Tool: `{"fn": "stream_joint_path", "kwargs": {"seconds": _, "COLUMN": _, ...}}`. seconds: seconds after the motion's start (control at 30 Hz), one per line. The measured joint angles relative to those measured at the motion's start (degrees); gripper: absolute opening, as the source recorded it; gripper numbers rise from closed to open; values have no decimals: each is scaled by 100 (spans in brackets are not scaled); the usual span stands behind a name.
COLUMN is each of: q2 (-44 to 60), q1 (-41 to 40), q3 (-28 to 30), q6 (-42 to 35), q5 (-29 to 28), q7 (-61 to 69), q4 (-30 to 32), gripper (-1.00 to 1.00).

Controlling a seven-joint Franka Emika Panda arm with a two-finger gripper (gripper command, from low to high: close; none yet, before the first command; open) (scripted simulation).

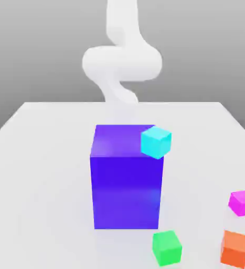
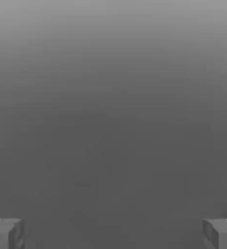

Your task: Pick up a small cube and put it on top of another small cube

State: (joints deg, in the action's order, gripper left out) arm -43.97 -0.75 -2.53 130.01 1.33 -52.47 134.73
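Plainly, the gripper (image 2: 113, 233) stands wide and empty; the cyan cube (image 1: 156, 142) perches on the purple block's (image 1: 127, 184) corner, so an off-centre descent could knock it off.

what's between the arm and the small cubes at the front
The big purple block stands mid-table, between the white arm behind it and the green cube, orange cube and magenta cube near the front. The cyan cube sits at the block's top corner on the exterior view's right.
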Motion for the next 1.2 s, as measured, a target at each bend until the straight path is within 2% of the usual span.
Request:
{"fn": "stream_joint_path", "kwargs": {"seconds": 0.43, "q2": 1016, "q1": -426, "q3": -1274, "q6": -927, "q5": 797, "q7": -3422, "q4": 1536, "gripper": 0}}
{"fn": "stream_joint_path", "kwargs": {"seconds": 0.5, "q2": 1223, "q1": -454, "q3": -1399, "q6": -768, "q5": 873, "q7": -3704, "q4": 1771, "gripper": 0}}
{"fn": "stream_joint_path", "kwargs": {"seconds": 0.6, "q2": 1598, "q1": -465, "q3": -1521, "q6": -123, "q5": 927, "q7": -3800, "q4": 2128, "gripper": 0}}
{"fn": "stream_joint_path", "kwargs": {"seconds": 0.63, "q2": 1698, "q1": -466, "q3": -1550, "q6": 64, "q5": 935, "q7": -3811, "q4": 2220, "gripper": -100}}
{"fn": "stream_joint_path", "kwargs": {"seconds": 0.87, "q2": 1707, "q1": -479, "q3": -1568, "q6": 90, "q5": 973, "q7": -3791, "q4": 2231, "gripper": -100}}
{"fn": "stream_joint_path", "kwargs": {"seconds": 1.03, "q2": 1246, "q1": -462, "q3": -1458, "q6": -888, "q5": 904, "q7": -3754, "q4": 1719, "gripper": -100}}
{"fn": "stream_joint_path", "kwargs": {"seconds": 1.2, "q2": 2075, "q1": -268, "q3": -1947, "q6": -690, "q5": 548, "q7": -3524, "q4": 1166, "gripper": -100}}
